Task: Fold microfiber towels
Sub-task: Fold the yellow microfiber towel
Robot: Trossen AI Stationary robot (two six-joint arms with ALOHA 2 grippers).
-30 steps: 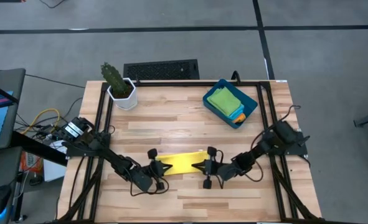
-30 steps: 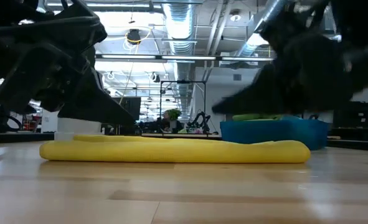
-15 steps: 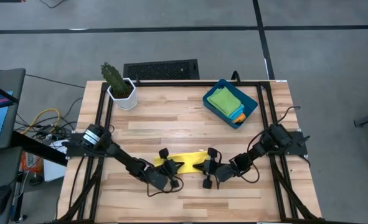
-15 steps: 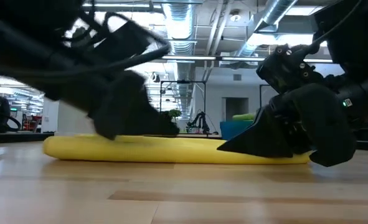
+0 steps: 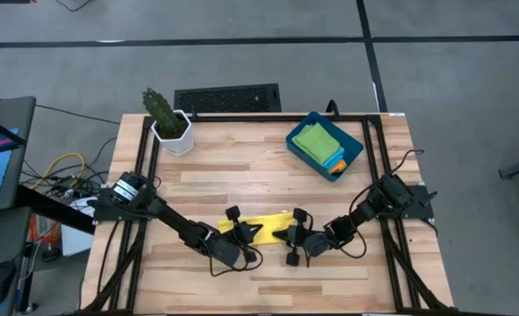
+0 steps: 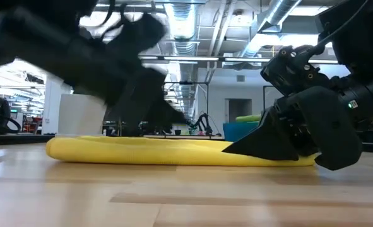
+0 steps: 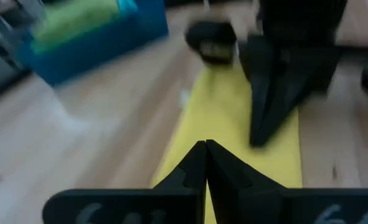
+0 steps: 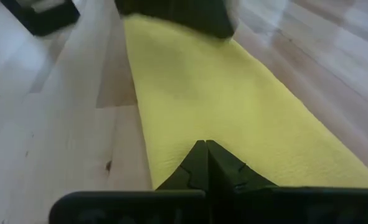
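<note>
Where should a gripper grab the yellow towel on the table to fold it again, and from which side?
Probably at a short end. The yellow towel lies as a flat, long folded strip on the table, and the shut left gripper and shut right gripper sit over its middle. An end's layered edge is exposed, so come in low along the tabletop from beyond that end.

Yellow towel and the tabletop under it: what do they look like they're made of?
Yellow towel: soft cloth, probably microfiber; matte, finely pebbled weave in the right wrist view, with a rounded, puffy folded edge in the low view. Tabletop: light wood in joined strips, butcher-block style; grain lines and a small knot show, with a slight sheen that suggests a sealed finish.
</note>
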